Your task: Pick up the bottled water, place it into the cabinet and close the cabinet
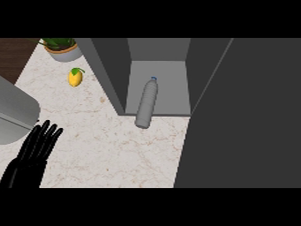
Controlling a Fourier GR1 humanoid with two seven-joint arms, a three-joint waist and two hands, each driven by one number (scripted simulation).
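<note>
Now bottled water [146, 102] (lying) across cabinet [158, 70] threshold

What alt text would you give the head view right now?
A bottled water lies on its side, cap end inside the open grey cabinet, base sticking out over the marble counter. The left hand rests open at lower left; a mango and potted plant sit behind.
</note>
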